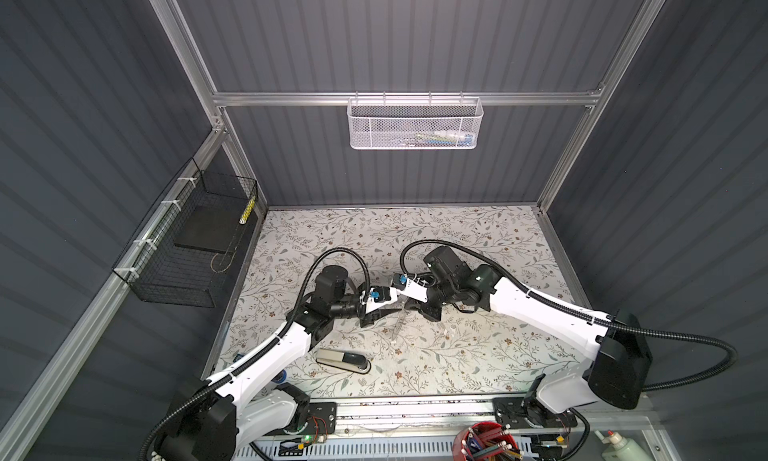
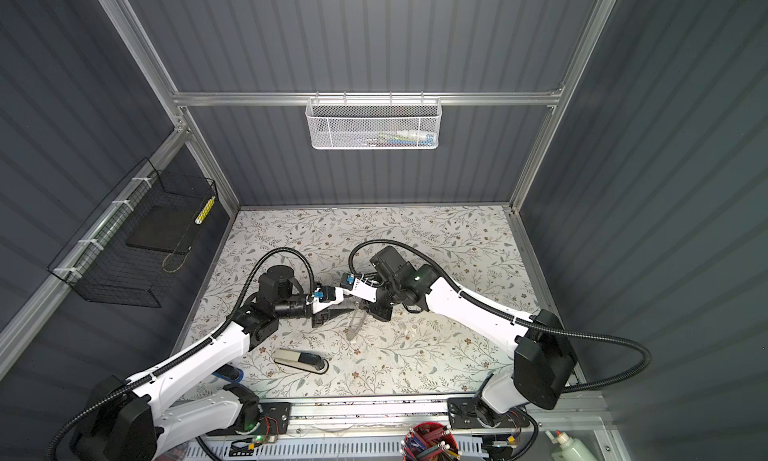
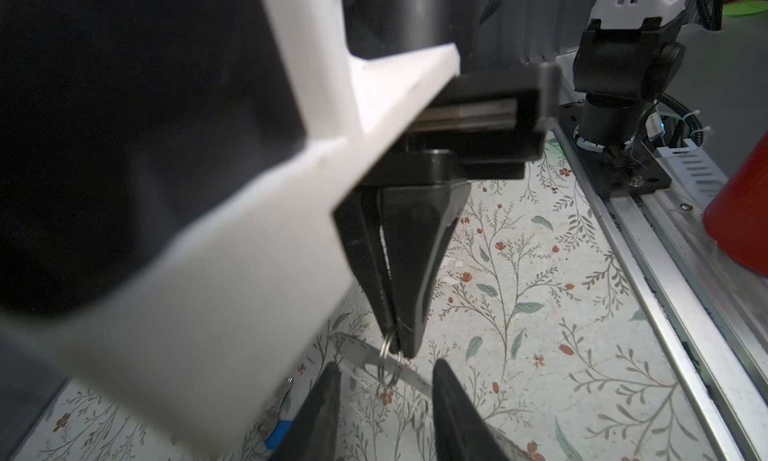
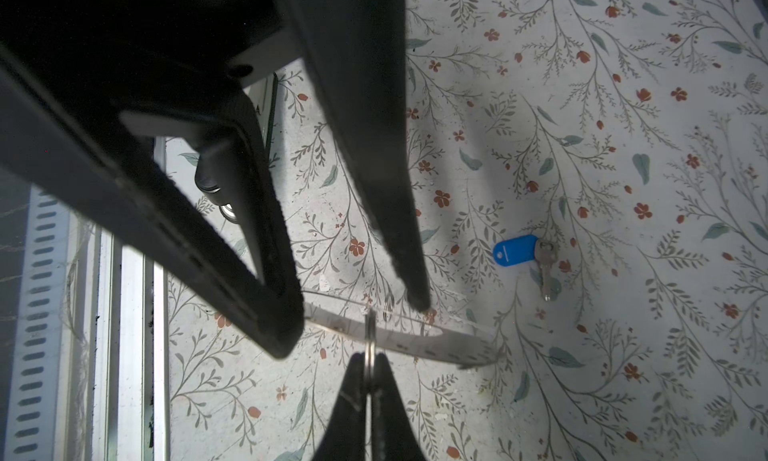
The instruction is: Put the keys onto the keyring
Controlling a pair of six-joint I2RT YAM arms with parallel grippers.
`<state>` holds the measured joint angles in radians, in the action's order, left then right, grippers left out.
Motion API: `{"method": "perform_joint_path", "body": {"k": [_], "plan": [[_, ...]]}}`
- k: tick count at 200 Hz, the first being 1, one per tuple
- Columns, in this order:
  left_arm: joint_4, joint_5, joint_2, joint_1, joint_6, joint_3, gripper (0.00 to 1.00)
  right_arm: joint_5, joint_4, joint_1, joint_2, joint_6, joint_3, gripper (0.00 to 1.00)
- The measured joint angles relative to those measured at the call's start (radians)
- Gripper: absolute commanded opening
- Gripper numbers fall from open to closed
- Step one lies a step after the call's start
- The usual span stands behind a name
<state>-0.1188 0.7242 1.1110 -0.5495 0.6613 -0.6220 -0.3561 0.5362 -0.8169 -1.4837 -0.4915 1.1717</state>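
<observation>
1. The right gripper was pressed together on a small split ring. It held the ring edge-on, right against the flat band of the keyring.
2. The keyring showed as a narrow oval in both top views, so it was judged tilted rather than lying flat.
3. The left gripper had its fingers apart, straddling the band. Whether they pressed on it could not be told (the fingertips hid the contact).
4. The blue-tagged key lay flat on the table, well apart from the keyring and not threaded. The second key was not made out.
5. Risk: the split ring was thin wire held only at the fingertips. A push against the band could twist it in the pinch or pop it free.
6. Risk: if the left gripper had no real hold, the band could swing or drop when pushed, and the alignment would be lost.
7. Risk: the two sets of fingertips were very close together, so a small sideways correction could knock one against the other.
</observation>
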Motion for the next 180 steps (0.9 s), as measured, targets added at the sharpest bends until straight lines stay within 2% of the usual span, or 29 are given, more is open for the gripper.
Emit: {"method": "perform_joint_path", "body": {"k": [88, 123, 134, 156, 180], "plan": [[-0.015, 0.009, 0.024, -0.015, -0.018, 0.000, 0.30, -0.018, -0.026, 0.001, 0.034, -0.004, -0.016, 0.07], [-0.013, 0.011, 0.024, -0.020, -0.017, 0.000, 0.22, -0.019, -0.038, 0.000, 0.037, -0.008, -0.021, 0.08], [-0.013, 0.014, 0.024, -0.021, -0.017, 0.000, 0.16, -0.019, -0.039, 0.000, 0.037, -0.008, -0.021, 0.09], [-0.013, 0.020, 0.024, -0.024, -0.011, 0.000, 0.00, -0.018, -0.041, -0.001, 0.037, -0.017, -0.022, 0.19], [-0.007, 0.032, 0.024, -0.026, -0.018, 0.000, 0.00, 0.006, -0.056, -0.004, 0.048, -0.011, -0.032, 0.39]]}}
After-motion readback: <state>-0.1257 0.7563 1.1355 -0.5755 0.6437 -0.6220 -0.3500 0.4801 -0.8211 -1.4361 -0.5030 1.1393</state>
